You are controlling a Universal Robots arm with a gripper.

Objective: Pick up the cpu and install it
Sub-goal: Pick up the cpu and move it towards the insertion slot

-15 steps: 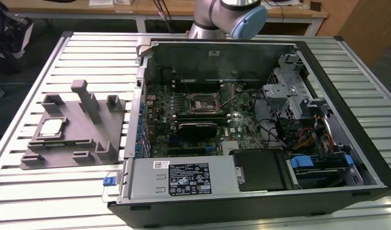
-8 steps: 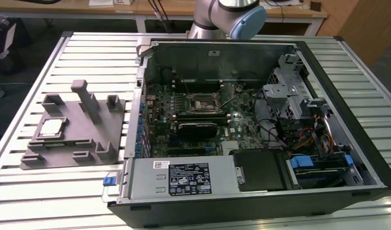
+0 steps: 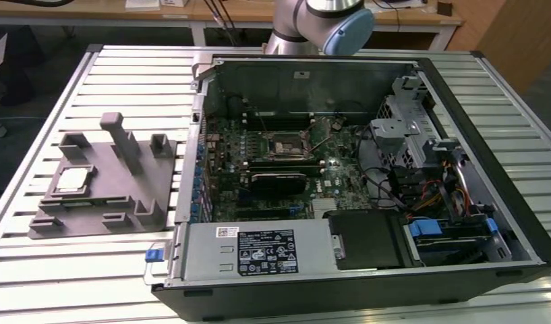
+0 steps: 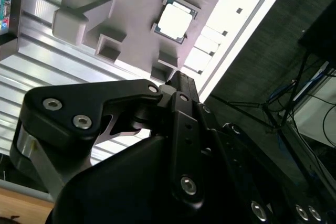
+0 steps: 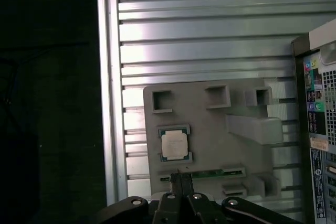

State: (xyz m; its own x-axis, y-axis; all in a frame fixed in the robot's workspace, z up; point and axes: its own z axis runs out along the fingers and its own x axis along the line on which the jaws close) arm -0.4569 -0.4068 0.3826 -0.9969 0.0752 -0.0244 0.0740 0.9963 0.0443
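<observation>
Chip: small silvery square cpu (image 5: 174, 144), flat in grey moulded fixture (image 5: 210, 124), exterior view's left of open computer case (image 3: 302, 84).
Tool: black end effector (image 5: 181, 178), seemingly clenched, empty; cpu just ahead, apart.

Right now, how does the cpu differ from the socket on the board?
Colour: the cpu has a pale silvery top, while the socket is a dark frame.
Place: the cpu lies on the grey fixture outside the case, at the exterior view's left. The socket sits on the motherboard inside it.
Size: the socket frame looks slightly larger than the cpu.
Shared: both are square and lie flat.
</observation>
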